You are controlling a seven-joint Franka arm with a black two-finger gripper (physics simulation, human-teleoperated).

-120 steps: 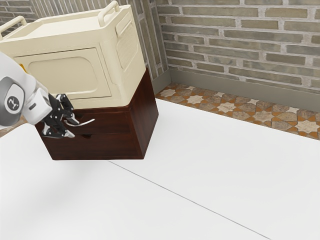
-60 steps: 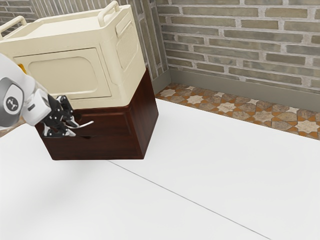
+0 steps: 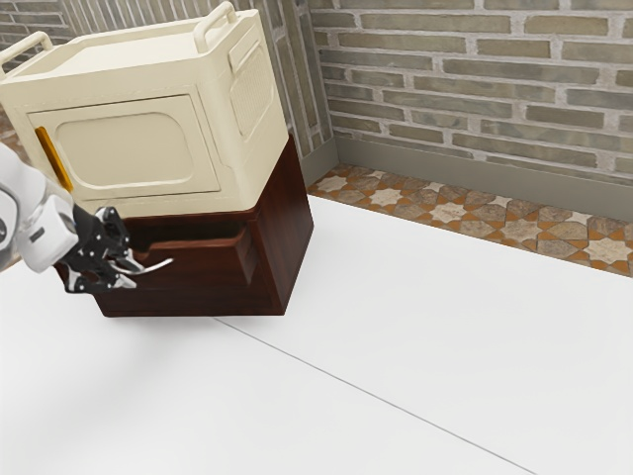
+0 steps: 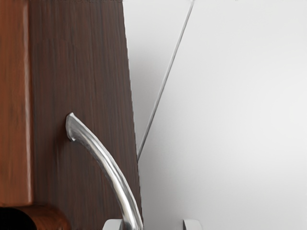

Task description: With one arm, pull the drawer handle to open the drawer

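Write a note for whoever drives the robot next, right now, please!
Hand: open, at the drawer, with the handle between its fingers, nearer one of them.
Drawer: the top one in the brown cabinet, under the cream box.
Done: the drawer is partly out.
Left: probably pull it a bit more, if it should open wider, then let the hand come clear of the handle.
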